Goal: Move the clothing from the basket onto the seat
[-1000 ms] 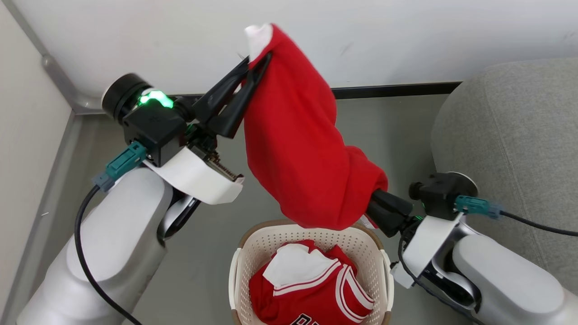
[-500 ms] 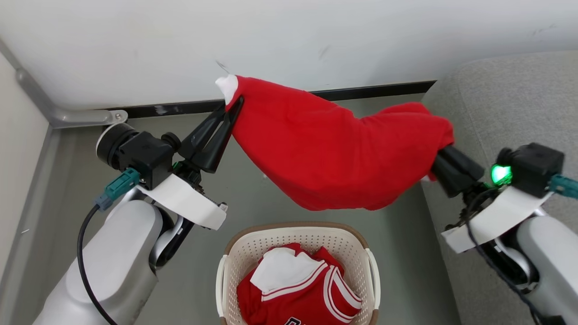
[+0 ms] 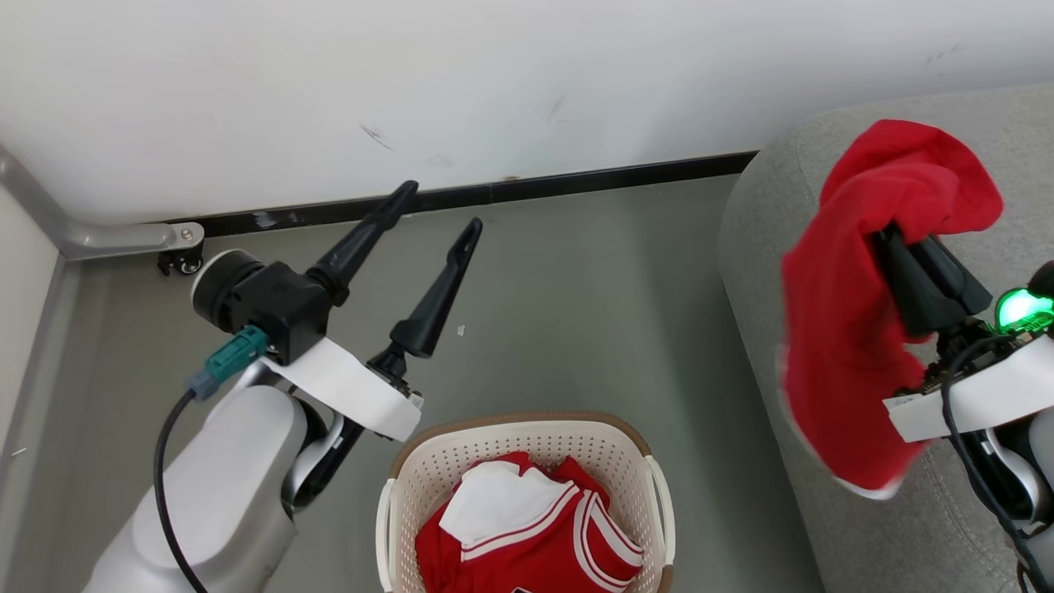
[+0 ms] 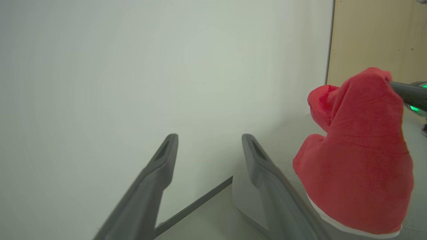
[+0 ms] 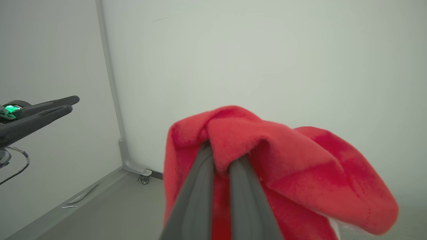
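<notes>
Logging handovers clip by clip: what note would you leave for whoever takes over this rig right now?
The left gripper is open and empty, over the floor near the basket.
The right gripper is shut on a red garment, which hangs above the sofa.
Done: that garment is out of the basket.
Left: lay it on the sofa, then move the red-and-white jersey lying in the basket.

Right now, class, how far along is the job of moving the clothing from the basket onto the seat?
Done: one red garment is out of the basket. In hand: the right gripper is shut on it, and it hangs over the edge of the seat; the left gripper is open and empty. Left: setting it down on the seat, then the jersey lying in the basket.
</notes>
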